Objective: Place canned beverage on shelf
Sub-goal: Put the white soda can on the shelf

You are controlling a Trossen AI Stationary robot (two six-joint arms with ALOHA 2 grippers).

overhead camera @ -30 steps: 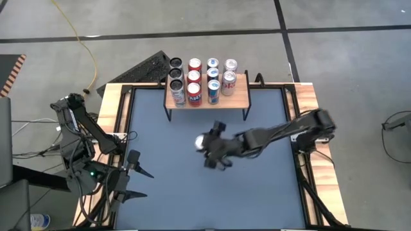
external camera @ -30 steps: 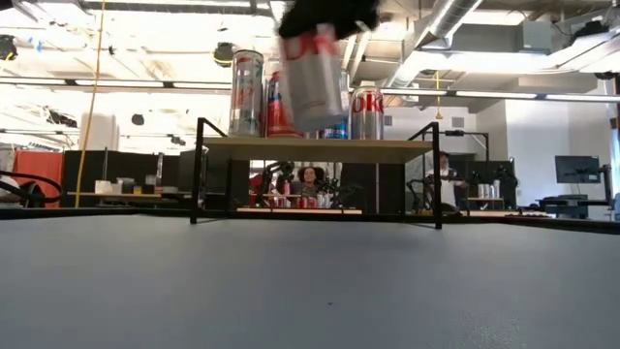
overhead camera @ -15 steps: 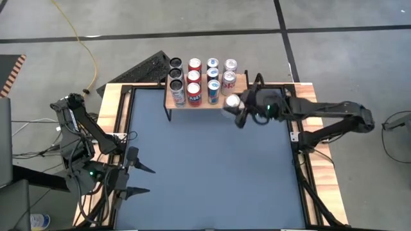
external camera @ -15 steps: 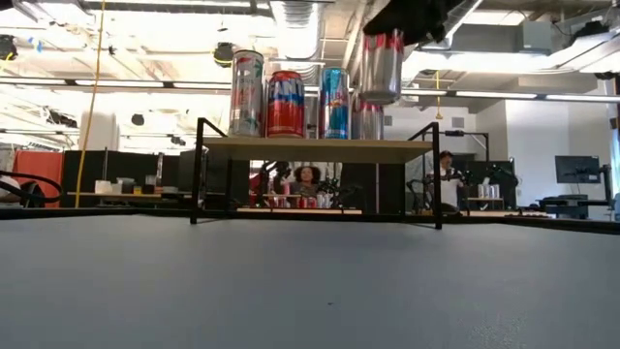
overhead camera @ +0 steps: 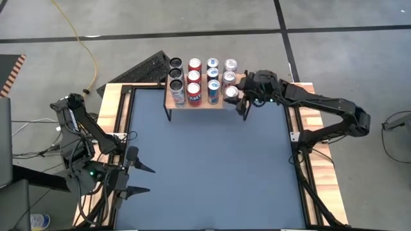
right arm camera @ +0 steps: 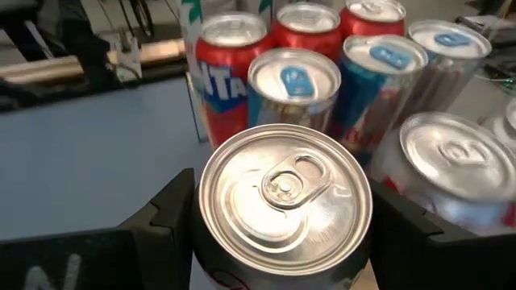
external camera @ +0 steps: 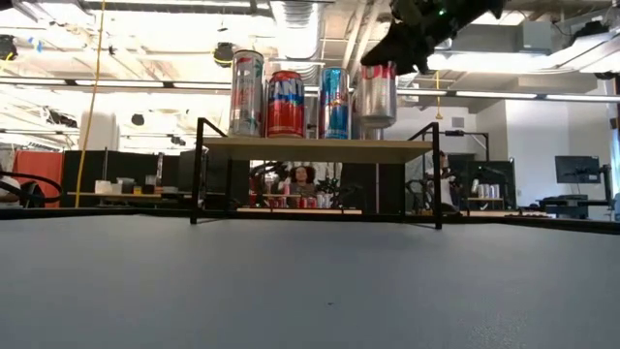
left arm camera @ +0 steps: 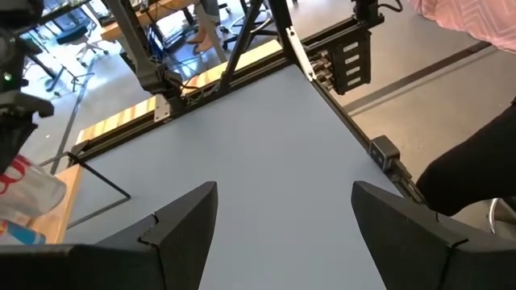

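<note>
High view — can (overhead camera: 232,92) between right pincer (overhead camera: 239,96) fingers, over shelf (overhead camera: 239,101).

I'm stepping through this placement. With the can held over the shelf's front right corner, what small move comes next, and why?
Probably lower it straight down: the right end effector holds the silver can upright, apparently above the light-wood shelf, beside the blue can.

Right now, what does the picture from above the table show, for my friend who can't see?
The right end effector holds a silver can at the wooden shelf, beside eleven standing cans. The left end effector waits open over the blue table.
</note>
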